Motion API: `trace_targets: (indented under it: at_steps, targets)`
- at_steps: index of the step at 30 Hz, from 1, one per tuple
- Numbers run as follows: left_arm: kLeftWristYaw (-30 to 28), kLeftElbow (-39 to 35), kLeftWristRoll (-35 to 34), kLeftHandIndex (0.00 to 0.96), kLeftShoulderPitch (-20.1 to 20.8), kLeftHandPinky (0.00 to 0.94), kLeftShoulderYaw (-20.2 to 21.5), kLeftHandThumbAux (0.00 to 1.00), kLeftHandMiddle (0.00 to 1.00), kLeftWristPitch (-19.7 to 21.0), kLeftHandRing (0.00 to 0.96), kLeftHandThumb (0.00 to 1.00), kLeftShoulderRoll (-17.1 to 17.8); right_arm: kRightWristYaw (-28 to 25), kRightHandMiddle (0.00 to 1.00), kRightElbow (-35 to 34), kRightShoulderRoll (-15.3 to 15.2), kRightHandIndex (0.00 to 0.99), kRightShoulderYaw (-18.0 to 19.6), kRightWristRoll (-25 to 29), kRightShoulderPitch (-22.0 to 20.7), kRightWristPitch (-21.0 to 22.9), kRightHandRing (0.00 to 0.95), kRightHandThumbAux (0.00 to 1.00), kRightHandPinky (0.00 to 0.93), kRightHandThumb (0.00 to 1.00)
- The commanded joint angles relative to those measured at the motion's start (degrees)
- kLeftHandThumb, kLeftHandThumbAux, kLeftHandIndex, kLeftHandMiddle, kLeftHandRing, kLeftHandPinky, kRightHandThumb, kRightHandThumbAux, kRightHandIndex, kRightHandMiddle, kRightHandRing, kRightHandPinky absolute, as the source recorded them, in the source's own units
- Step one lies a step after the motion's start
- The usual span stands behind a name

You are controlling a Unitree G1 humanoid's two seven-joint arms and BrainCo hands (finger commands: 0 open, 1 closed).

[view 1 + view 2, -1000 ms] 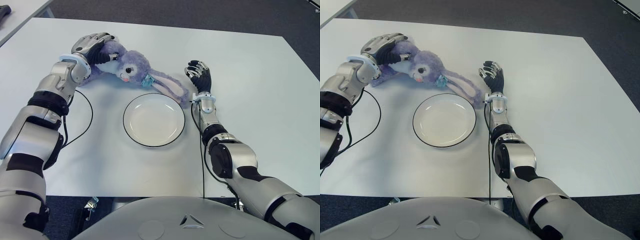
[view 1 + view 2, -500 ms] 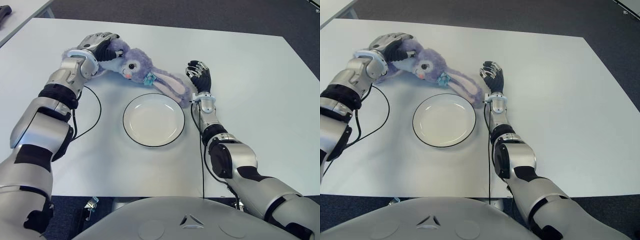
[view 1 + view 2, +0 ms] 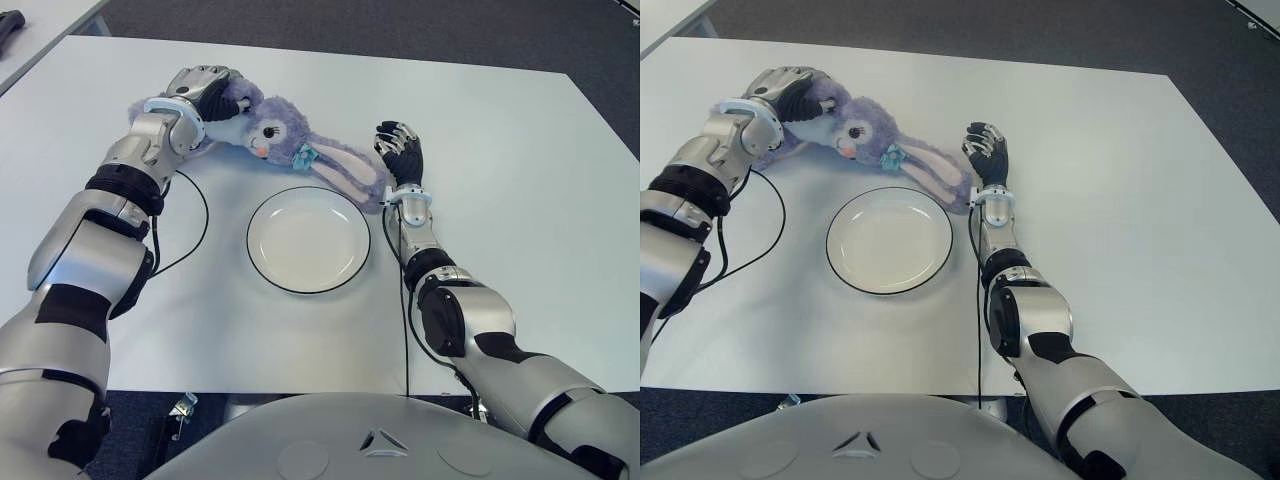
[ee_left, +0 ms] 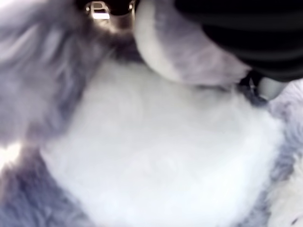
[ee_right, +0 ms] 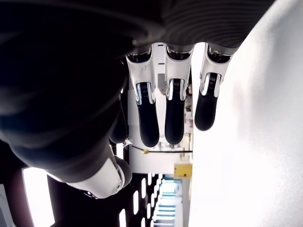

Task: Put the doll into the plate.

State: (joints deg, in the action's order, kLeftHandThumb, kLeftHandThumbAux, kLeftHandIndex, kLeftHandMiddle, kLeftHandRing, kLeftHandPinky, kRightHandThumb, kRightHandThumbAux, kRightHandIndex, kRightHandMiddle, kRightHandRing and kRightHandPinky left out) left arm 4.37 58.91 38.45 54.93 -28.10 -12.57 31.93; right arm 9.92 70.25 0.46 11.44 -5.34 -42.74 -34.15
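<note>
A purple plush rabbit doll (image 3: 272,130) with a pink nose and a teal bow lies just behind the plate, its long ears (image 3: 350,175) trailing down to the right toward my right hand. My left hand (image 3: 205,88) is closing on the doll's body at the back left. The left wrist view is filled with the doll's white and purple fur (image 4: 156,142). A white plate (image 3: 307,240) with a dark rim lies empty on the white table (image 3: 520,150). My right hand (image 3: 400,150) shows to the right of the plate, fingers relaxed and holding nothing.
A black cable (image 3: 185,240) loops over the table left of the plate. Another cable (image 3: 405,320) runs along my right forearm. A second table edge (image 3: 40,35) shows at the far left corner.
My left hand has moved the doll to the right. Its ears now reach closer to my right hand. The right hand has stayed put.
</note>
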Motion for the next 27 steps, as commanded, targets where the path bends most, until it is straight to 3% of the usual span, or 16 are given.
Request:
trace_targets:
  at_steps: [1, 6, 10, 13, 14, 16, 17, 18, 19, 24, 27]
  targets:
    - [0.0, 2.1, 2.0, 0.28, -1.8, 0.361, -2.3, 0.332, 0.317, 1.1, 0.321, 0.6, -4.6, 0.4, 0.314, 7.1, 2.0, 0.292, -0.2, -0.3, 13.0, 3.4, 0.287, 0.829, 0.257, 0.51]
    - [2.9, 3.5, 1.7, 0.444, -2.1, 0.358, -1.9, 0.327, 0.411, 1.1, 0.38, 0.672, -6.0, 0.4, 0.315, 7.1, 2.1, 0.294, -0.2, -0.4, 13.0, 3.2, 0.289, 0.827, 0.257, 0.542]
    - [4.4, 4.6, 1.3, 0.48, -2.1, 0.358, -1.5, 0.345, 0.45, 1.4, 0.401, 0.704, -6.8, 0.8, 0.316, 7.1, 2.1, 0.293, -0.3, -0.5, 13.0, 3.1, 0.291, 0.827, 0.261, 0.553]
    - [5.6, 5.6, 1.4, 0.501, -2.0, 0.484, -1.5, 0.369, 0.526, 1.8, 0.492, 0.733, -7.3, 1.0, 0.318, 7.1, 2.1, 0.293, -0.4, -0.6, 13.0, 3.0, 0.294, 0.826, 0.263, 0.571]
    - [5.9, 5.8, 1.5, 0.514, -1.9, 0.54, -1.5, 0.39, 0.564, 1.9, 0.551, 0.74, -7.3, 1.1, 0.323, 7.1, 2.1, 0.377, -0.4, -0.6, 13.0, 3.0, 0.299, 0.755, 0.271, 0.668]
    - [6.7, 6.5, 1.6, 0.535, -1.9, 0.615, -1.6, 0.42, 0.617, 1.9, 0.627, 0.752, -7.4, 1.2, 0.328, 7.1, 2.2, 0.403, -0.3, -0.6, 13.0, 2.9, 0.303, 0.734, 0.268, 0.698]
    - [7.0, 6.8, 1.5, 0.538, -1.8, 0.626, -1.5, 0.425, 0.625, 1.9, 0.638, 0.754, -7.5, 1.3, 0.329, 7.1, 2.2, 0.405, -0.3, -0.5, 12.9, 2.9, 0.303, 0.733, 0.267, 0.7]
    - [7.2, 7.0, 1.5, 0.464, -1.8, 0.654, -1.5, 0.613, 0.657, 1.9, 0.668, 0.738, -7.5, 1.3, 0.331, 7.0, 2.3, 0.407, -0.3, -0.5, 12.9, 2.9, 0.304, 0.731, 0.26, 0.703]
    - [7.4, 7.2, 1.4, 0.446, -1.8, 0.661, -1.4, 0.66, 0.665, 1.9, 0.676, 0.734, -7.6, 1.4, 0.332, 7.0, 2.3, 0.407, -0.2, -0.4, 12.9, 2.9, 0.304, 0.731, 0.258, 0.703]
    - [9.2, 7.9, 1.5, 0.438, -1.9, 0.735, -1.4, 0.682, 0.728, 1.8, 0.736, 0.734, -7.6, 1.3, 0.334, 7.0, 2.5, 0.408, 0.0, -0.1, 12.9, 3.0, 0.306, 0.731, 0.265, 0.705]
    - [10.9, 8.5, 1.6, 0.44, -2.1, 0.724, -1.3, 0.683, 0.735, 1.8, 0.737, 0.737, -7.6, 1.3, 0.333, 7.0, 2.5, 0.408, 0.1, 0.0, 12.8, 3.1, 0.306, 0.731, 0.268, 0.705]
